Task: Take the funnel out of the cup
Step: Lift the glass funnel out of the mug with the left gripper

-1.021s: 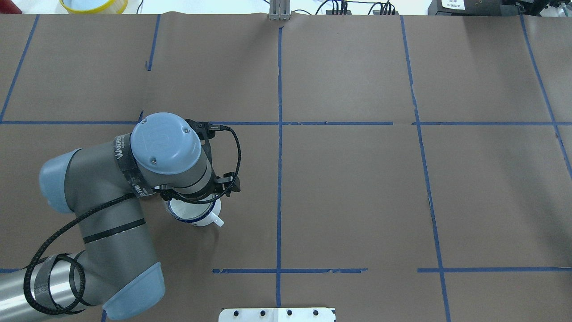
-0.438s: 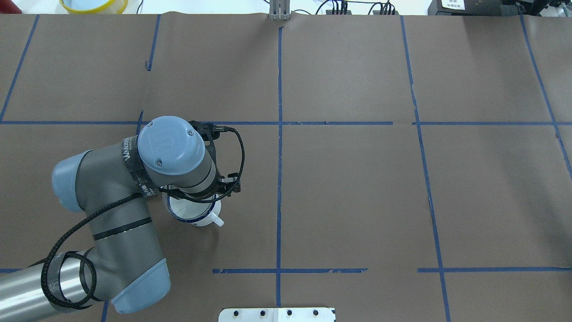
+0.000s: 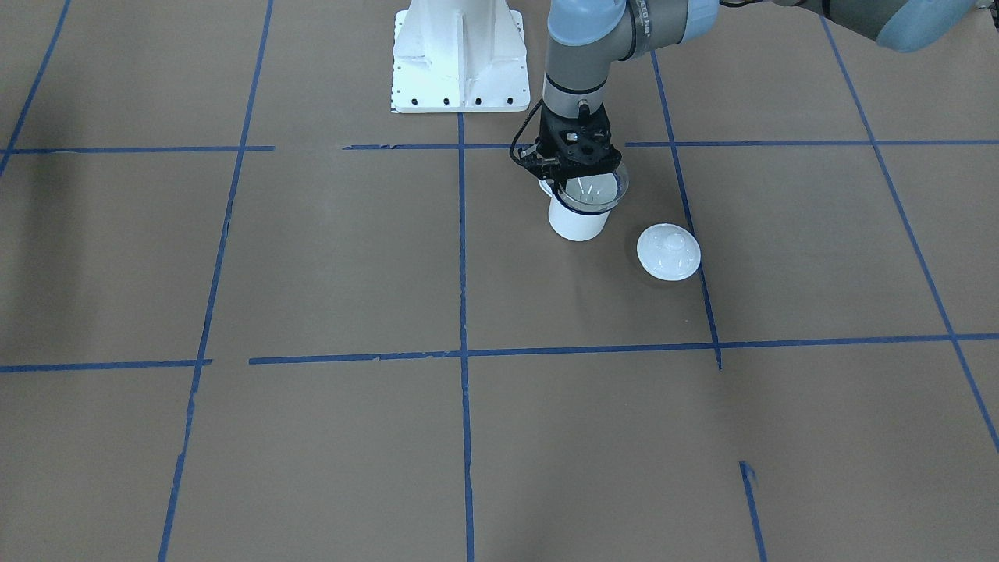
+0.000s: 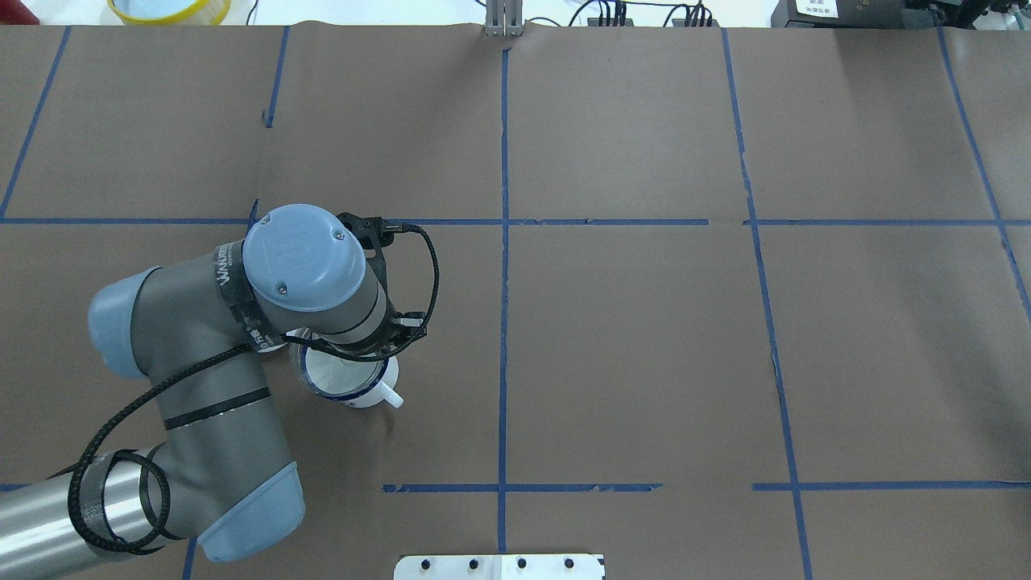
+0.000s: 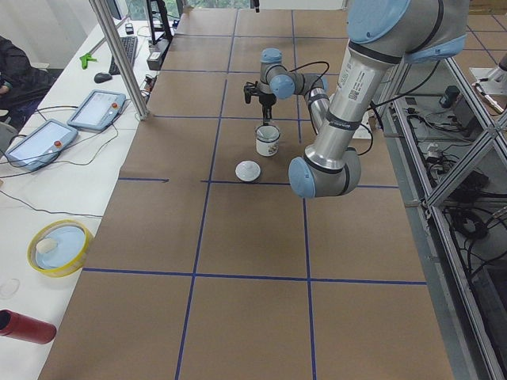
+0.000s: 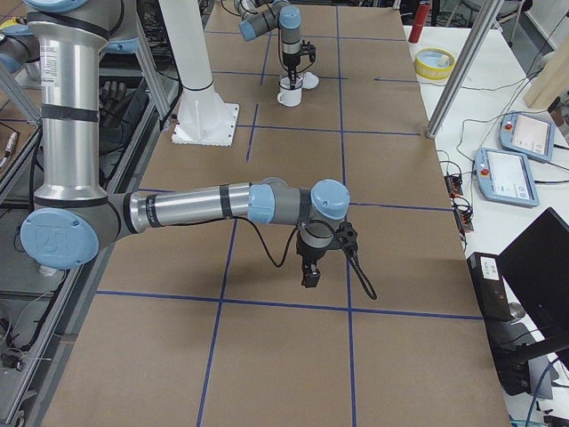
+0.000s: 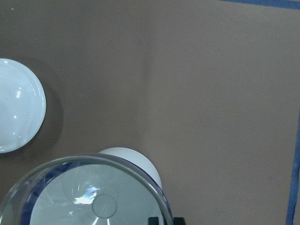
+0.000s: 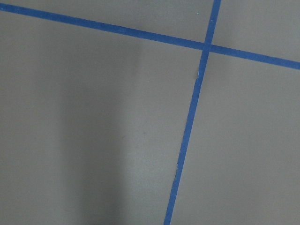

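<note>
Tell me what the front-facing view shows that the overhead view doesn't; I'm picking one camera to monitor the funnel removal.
Only front-facing: the white domed lid on the table beside the cup, apart from it, and the left gripper at the rim of the funnel. Only overhead: a yellow bowl beyond the table's far edge. Both: the cup, the clear funnel and the left arm above them.

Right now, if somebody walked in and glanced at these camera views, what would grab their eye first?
Most striking is the left gripper, reaching straight down with its fingers pinching the rim of the clear funnel at the mouth of the white cup. Close beside the cup, a round white lid lies on the brown table. The right gripper hangs over bare paper, well away from them.
</note>
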